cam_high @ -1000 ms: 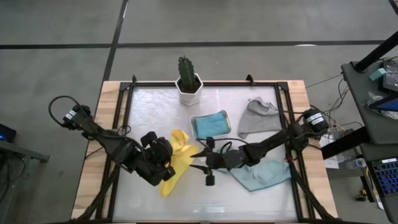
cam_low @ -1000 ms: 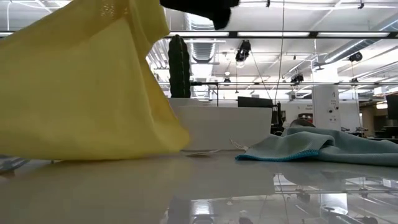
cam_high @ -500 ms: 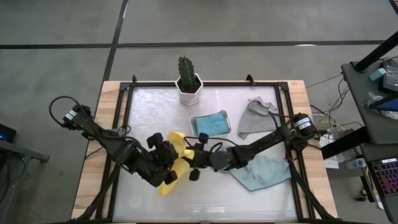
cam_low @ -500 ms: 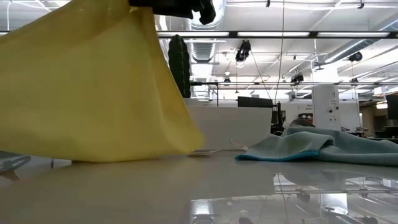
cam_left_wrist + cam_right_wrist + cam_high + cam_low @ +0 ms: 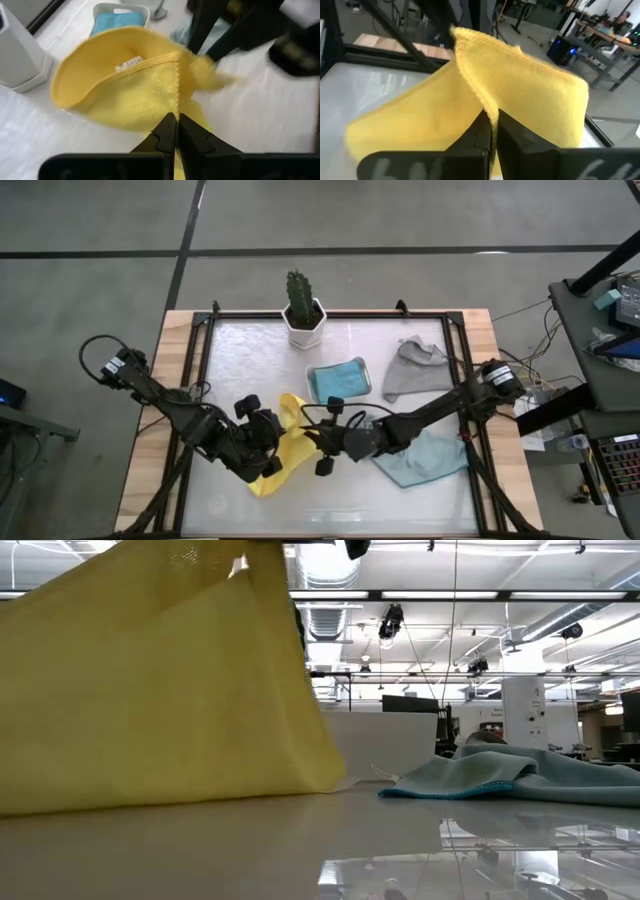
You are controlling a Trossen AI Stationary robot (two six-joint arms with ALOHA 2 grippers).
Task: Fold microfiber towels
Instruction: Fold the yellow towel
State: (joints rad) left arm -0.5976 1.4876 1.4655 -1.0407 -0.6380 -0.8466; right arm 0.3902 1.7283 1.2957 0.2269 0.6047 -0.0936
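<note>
The yellow towel (image 5: 288, 448) hangs bunched between my two grippers near the table's middle, and its lower part rests on the table (image 5: 420, 840). My left gripper (image 5: 274, 442) is shut on the towel's left side, and in the left wrist view its fingers (image 5: 175, 120) meet on the cloth. My right gripper (image 5: 312, 442) is shut on the right side, its fingers (image 5: 491, 118) also closed on yellow cloth. A blue towel (image 5: 338, 380) lies in a white tray. A grey towel (image 5: 415, 368) and a pale teal towel (image 5: 425, 460) lie loose on the right. My left gripper pinches the yellow towel's stitched hem (image 5: 177, 102) between its two fingers, slanting down from the table's left. The cloth balloons beyond the fingertips, raised off the table there. My right gripper pinches a raised edge of the yellow towel (image 5: 481, 97) between its two fingers, reaching nearly level from the table's right. The cloth drapes slack to both sides, and its lower edge (image 5: 200, 802) lies on the table.
A potted cactus (image 5: 302, 310) stands at the far edge, left of centre. The white tray (image 5: 362, 385) sits just beyond the grippers. A dark frame (image 5: 200, 380) borders the table. Bare surface lies along the near edge.
My right gripper has closed on the yellow towel beside my left gripper. The hanging towel now spreads wider along the table on its right side.
</note>
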